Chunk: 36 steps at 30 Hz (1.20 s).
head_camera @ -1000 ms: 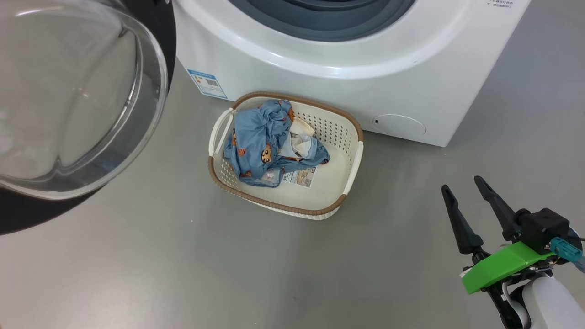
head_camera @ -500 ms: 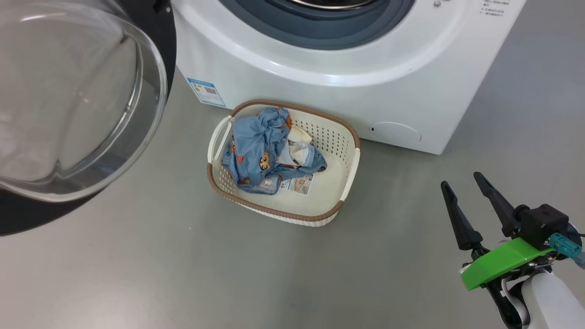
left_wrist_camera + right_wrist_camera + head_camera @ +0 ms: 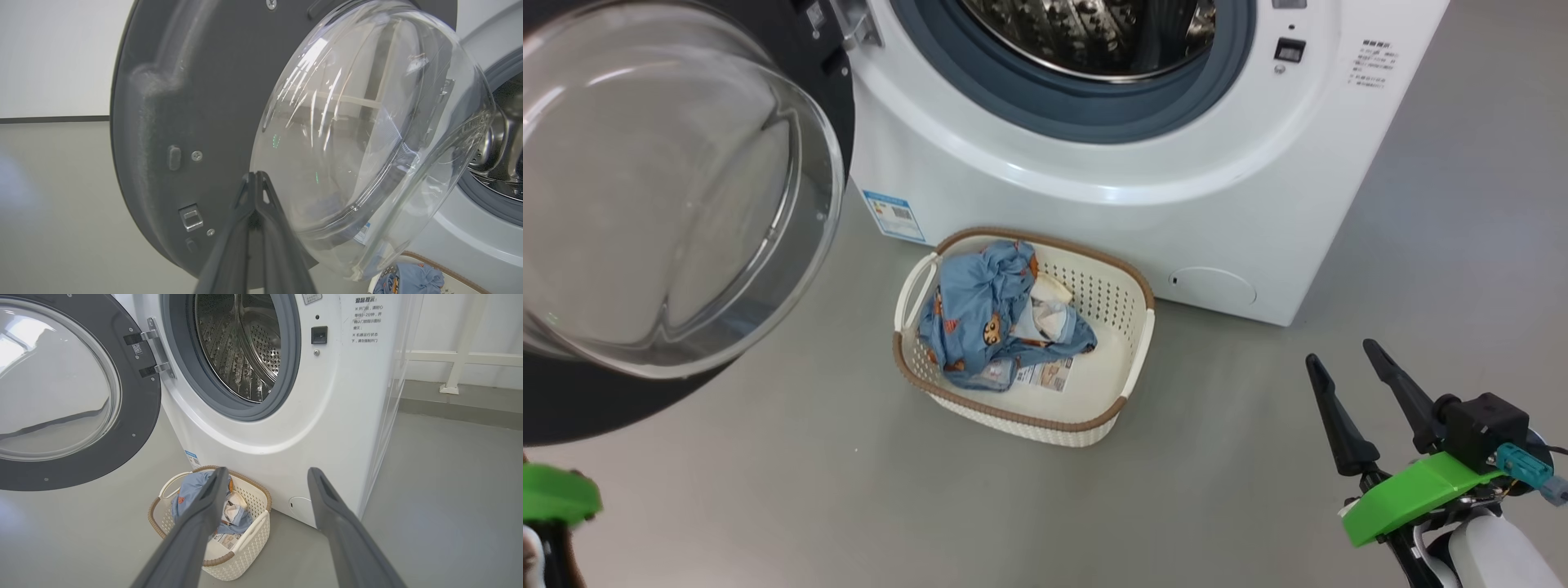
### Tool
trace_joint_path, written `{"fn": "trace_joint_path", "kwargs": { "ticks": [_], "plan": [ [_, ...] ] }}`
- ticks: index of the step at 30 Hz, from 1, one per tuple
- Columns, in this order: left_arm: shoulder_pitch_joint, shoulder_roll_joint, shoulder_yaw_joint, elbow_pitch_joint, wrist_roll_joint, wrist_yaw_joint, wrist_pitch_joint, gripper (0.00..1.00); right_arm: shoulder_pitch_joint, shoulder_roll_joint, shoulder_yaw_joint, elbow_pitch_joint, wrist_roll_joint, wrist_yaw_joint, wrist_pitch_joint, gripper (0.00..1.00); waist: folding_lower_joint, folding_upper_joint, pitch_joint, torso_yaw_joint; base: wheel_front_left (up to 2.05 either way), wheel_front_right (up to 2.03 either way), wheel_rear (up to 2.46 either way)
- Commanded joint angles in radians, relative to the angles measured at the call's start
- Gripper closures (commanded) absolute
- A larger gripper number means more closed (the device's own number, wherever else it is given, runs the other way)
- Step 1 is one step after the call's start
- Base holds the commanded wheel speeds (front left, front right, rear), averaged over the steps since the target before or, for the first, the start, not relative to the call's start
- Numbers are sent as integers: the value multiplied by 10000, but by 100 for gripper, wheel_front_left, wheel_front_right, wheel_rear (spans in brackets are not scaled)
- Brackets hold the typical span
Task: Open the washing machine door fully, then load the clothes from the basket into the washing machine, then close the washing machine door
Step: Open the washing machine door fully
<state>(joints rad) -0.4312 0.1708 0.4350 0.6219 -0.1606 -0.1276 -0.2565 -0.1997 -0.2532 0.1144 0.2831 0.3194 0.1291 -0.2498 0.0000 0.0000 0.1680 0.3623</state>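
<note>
We see round black-rimmed glass washing machine door (image 3: 670, 204) open upper left, blue bear-print clothes (image 3: 980, 318) in cream perforated basket (image 3: 1013, 415) centre, left gripper (image 3: 255, 179) pinched together, right gripper (image 3: 1339, 355) spread wide.

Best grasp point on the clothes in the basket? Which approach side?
Take the clothes by the bunched blue folds near the basket's left handle, where the heap seems highest. Come straight down from above: the basket walls ring the bundle, so side entry is blocked, and the crumpled folds give edges to pinch. The open right claw looks free for it.
</note>
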Motion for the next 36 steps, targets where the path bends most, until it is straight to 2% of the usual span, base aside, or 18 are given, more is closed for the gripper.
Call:
{"fn": "trace_joint_path", "kwargs": {
  "ticks": [1, 2, 3, 6, 7, 9, 16, 22, 30, 36],
  "plan": [
    [197, 480, 154, -381, -100, -27, -53, 100, 110, -10, 161, -225, 112, 16, -120, 0, 0, 0, -227, -87, 0, 0, 0],
    [391, 425, 72, -564, -177, -28, -53, 82, 171, 13, 149, -233, 115, 16, -120, 0, 0, 0, -296, -127, 0, 0, 0],
    [587, 339, -12, -773, -221, -28, -53, 73, 235, 24, 137, -235, 125, 16, -120, 0, 0, 0, -364, -158, 0, 0, 0],
    [1174, 114, -400, -1342, -376, -29, -53, 52, 412, 47, 88, -243, 143, 16, -120, 0, 0, 0, -523, -294, 0, 0, 0],
    [1355, 57, -528, -1508, -435, -29, -53, 32, 459, 55, 51, -251, 144, 16, -120, 0, 0, 0, -559, -351, 0, 0, 0],
    [1686, -33, -781, -1858, -565, -29, -53, 0, 547, 69, -40, -281, 142, 16, -120, 0, 0, 0, -615, -478, 0, 0, 0],
    [2616, -45, -2189, -2886, -1231, -30, -53, 0, 716, 67, -266, -352, 136, 16, -120, 0, 0, 0, -671, -1119, 0, 0, 0],
    [3059, 172, -3233, -3738, -1914, -30, -53, 0, 744, 155, -438, -460, 94, 16, -120, 0, 0, 0, -599, -1838, 0, 0, 0],
    [3212, 556, -4173, -4415, -2424, -30, -53, 0, 707, 212, -611, -547, 58, 16, -120, 0, 0, 0, -397, -2709, 0, 0, 0],
    [3356, 753, -4501, -4607, -2601, -30, -53, 0, 658, 236, -693, -589, 18, 16, -120, 0, 0, 0, -331, -3198, 0, 0, 0]
  ]
}}
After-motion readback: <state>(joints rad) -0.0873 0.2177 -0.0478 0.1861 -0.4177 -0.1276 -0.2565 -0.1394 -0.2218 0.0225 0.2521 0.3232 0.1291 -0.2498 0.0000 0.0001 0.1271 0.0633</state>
